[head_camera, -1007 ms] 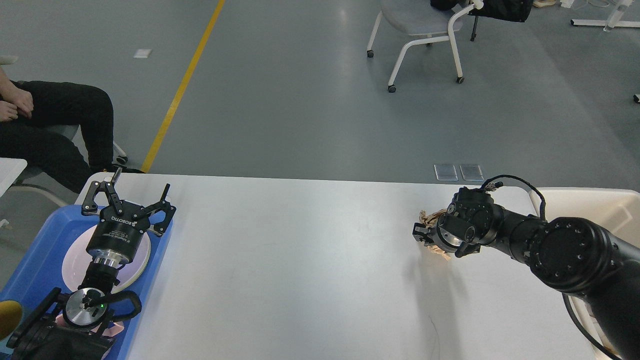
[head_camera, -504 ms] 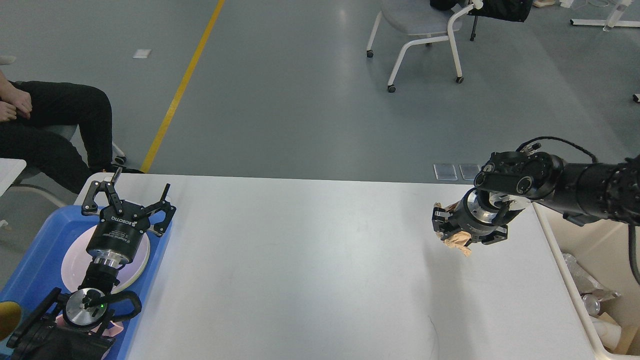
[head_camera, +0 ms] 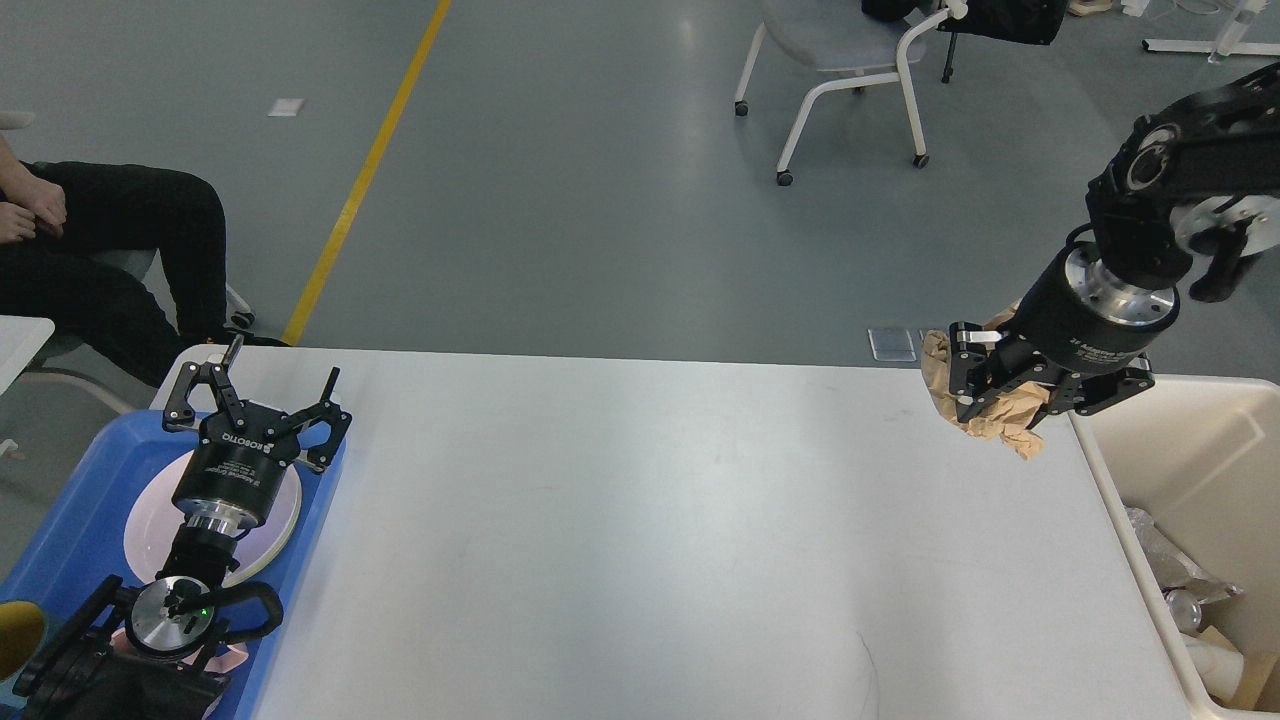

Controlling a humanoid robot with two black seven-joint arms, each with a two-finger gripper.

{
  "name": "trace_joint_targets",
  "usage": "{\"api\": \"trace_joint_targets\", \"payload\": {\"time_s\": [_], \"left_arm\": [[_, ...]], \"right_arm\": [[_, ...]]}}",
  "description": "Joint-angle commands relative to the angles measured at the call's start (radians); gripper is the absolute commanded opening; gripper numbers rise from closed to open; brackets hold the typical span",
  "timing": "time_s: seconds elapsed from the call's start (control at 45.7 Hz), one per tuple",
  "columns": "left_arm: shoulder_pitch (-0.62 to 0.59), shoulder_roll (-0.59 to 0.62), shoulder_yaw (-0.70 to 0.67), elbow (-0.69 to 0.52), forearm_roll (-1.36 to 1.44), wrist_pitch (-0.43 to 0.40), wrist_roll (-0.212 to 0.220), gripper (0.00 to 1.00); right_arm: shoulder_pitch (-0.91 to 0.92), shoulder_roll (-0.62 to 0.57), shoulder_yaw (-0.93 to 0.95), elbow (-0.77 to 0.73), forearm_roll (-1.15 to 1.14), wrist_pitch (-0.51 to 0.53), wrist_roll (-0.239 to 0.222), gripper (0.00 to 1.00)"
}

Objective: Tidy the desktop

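Observation:
The white desktop (head_camera: 640,520) fills the middle of the head view. My right gripper (head_camera: 1000,405) is shut on a crumpled brown paper wad (head_camera: 985,400) and holds it in the air above the desktop's far right edge, just left of the beige bin (head_camera: 1180,440). My left gripper (head_camera: 255,395) is open and empty, hovering over the far end of the blue tray (head_camera: 70,530) at the left, above a white plate (head_camera: 150,520).
The beige bin at the right holds crumpled plastic and paper scraps (head_camera: 1180,590). A yellow object (head_camera: 15,630) shows at the tray's near left corner. A seated person (head_camera: 100,250) is at far left, a chair (head_camera: 840,60) stands beyond the desk.
My right gripper has lifted the brown paper wad off the desktop and carried it up and to the right, toward the beige bin. The left arm has not moved.

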Motion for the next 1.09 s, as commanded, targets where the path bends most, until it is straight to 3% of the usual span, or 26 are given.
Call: {"api": "trace_joint_targets", "payload": {"time_s": [0.0,0.263,0.35,0.438,0.504,0.81,1.073], "left_arm": [[0.002,0.000,0.000,0.001,0.000,0.000,0.000,0.96],[0.001,0.000,0.000,0.001,0.000,0.000,0.000,0.96],[0.000,0.000,0.000,0.001,0.000,0.000,0.000,0.96],[0.001,0.000,0.000,0.001,0.000,0.000,0.000,0.96],[0.000,0.001,0.000,0.001,0.000,0.000,0.000,0.96],[0.000,0.001,0.000,0.001,0.000,0.000,-0.002,0.96],[0.000,0.000,0.000,0.001,0.000,0.000,0.000,0.96]], "right_arm": [[0.197,0.004,-0.101,0.102,0.023,0.070,0.085,0.00],[0.358,0.097,-0.259,0.179,0.126,0.066,0.096,0.00],[0.369,0.120,-0.311,0.178,0.138,0.063,0.131,0.00],[0.371,0.146,-0.365,0.175,0.139,0.061,0.197,0.00],[0.369,0.139,-0.373,0.175,0.139,0.060,0.204,0.00],[0.357,0.057,-0.396,0.161,0.127,0.015,0.199,0.00],[0.109,-0.206,-0.467,-0.023,0.109,-0.133,0.179,0.00]]}}
